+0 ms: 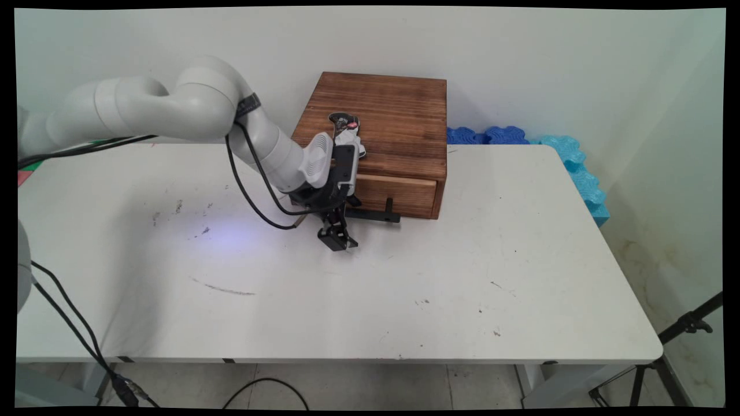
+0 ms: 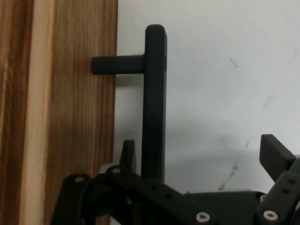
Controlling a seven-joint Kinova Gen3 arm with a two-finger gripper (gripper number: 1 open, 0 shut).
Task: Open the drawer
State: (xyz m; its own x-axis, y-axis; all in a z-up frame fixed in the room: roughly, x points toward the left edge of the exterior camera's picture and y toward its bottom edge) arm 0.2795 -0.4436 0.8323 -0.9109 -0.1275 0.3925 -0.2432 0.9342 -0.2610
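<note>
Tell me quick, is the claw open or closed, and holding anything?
Claw: open, holding nothing; black bar handle of the brown wooden drawer box stands between its fingers, ungripped.

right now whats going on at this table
A white Kinova arm has its end effector low over the white table, right in front of a wooden drawer box. Its fingers are open, with the drawer's black bar handle standing between them; they are not closed on it. The drawer looks shut. A small sock-like object lies on top of the box.
</note>
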